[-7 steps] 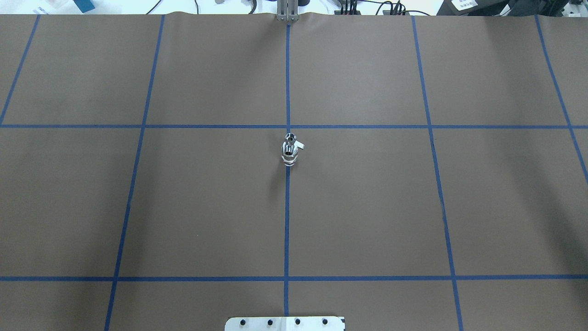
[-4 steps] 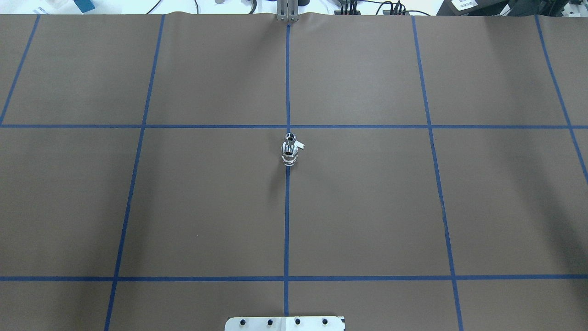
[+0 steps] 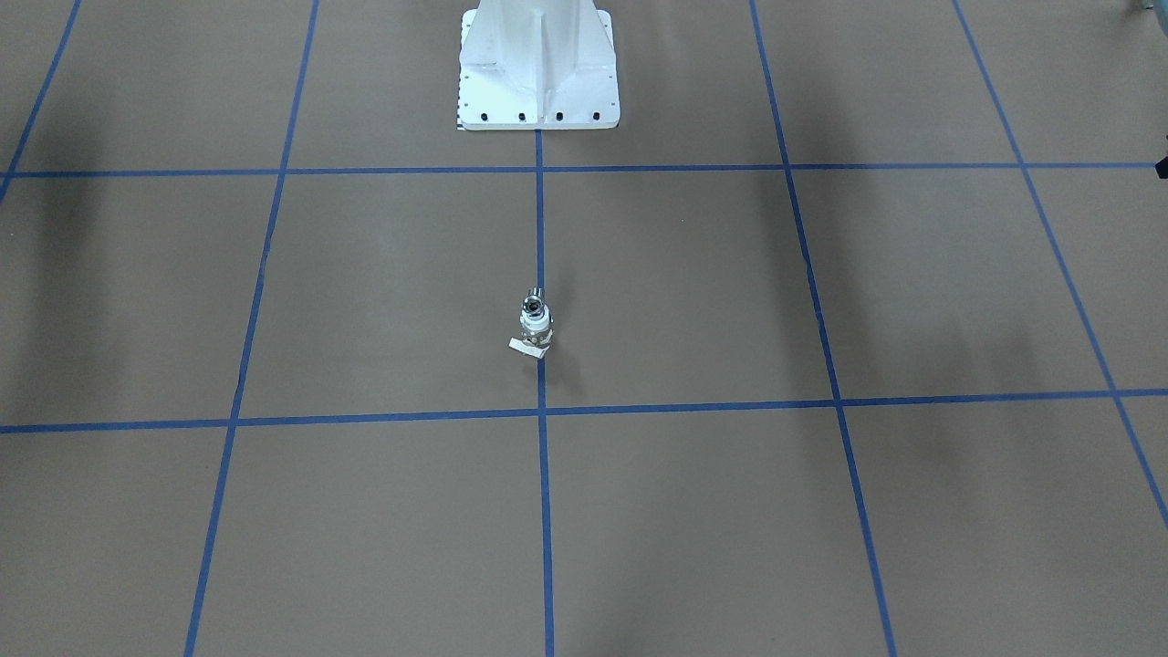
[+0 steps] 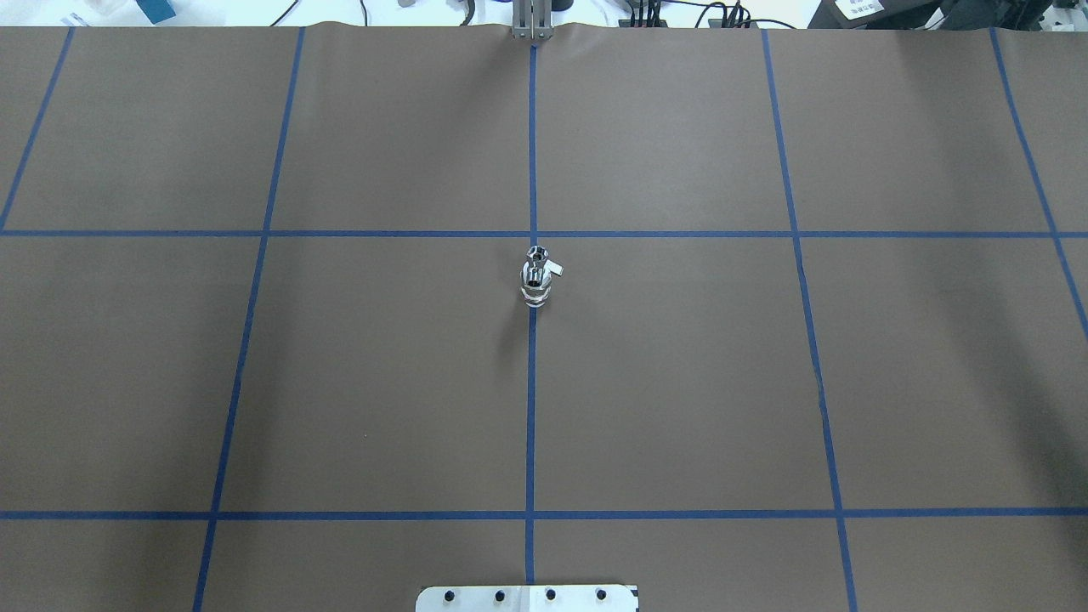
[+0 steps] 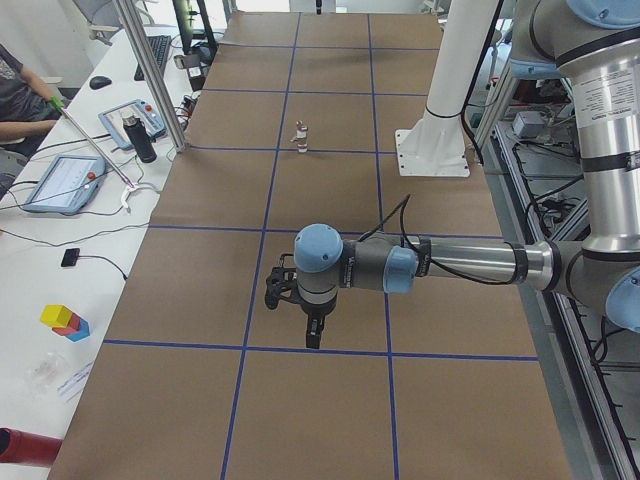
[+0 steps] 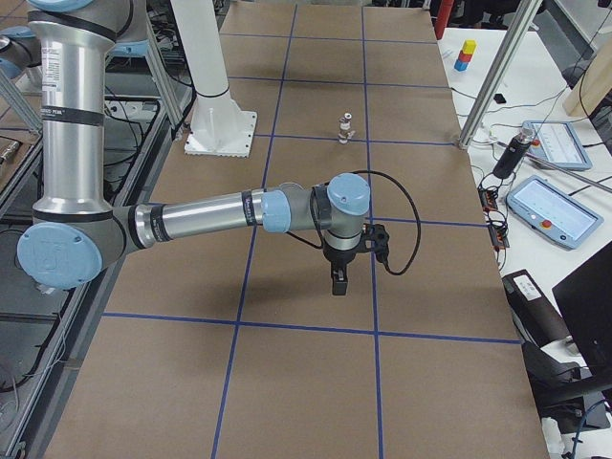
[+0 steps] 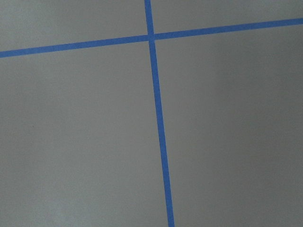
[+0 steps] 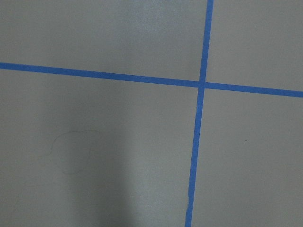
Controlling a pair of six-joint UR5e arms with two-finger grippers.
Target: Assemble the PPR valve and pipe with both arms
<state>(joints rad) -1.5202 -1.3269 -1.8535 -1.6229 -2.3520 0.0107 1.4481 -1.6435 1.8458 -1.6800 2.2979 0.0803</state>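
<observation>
Left tool hangs over bare desk, and I cannot tell if it is open. Nothing has moved. In the middle, the PPR valve stands alone, and the pipe looks joined on top. Right tool is far off too, and I cannot tell its state either. The job looks done.

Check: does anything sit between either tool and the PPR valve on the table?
Nothing visible does. The PPR valve stands mid-table; only bare brown table with blue tape lines lies between it and the left tool and the right tool.
</observation>
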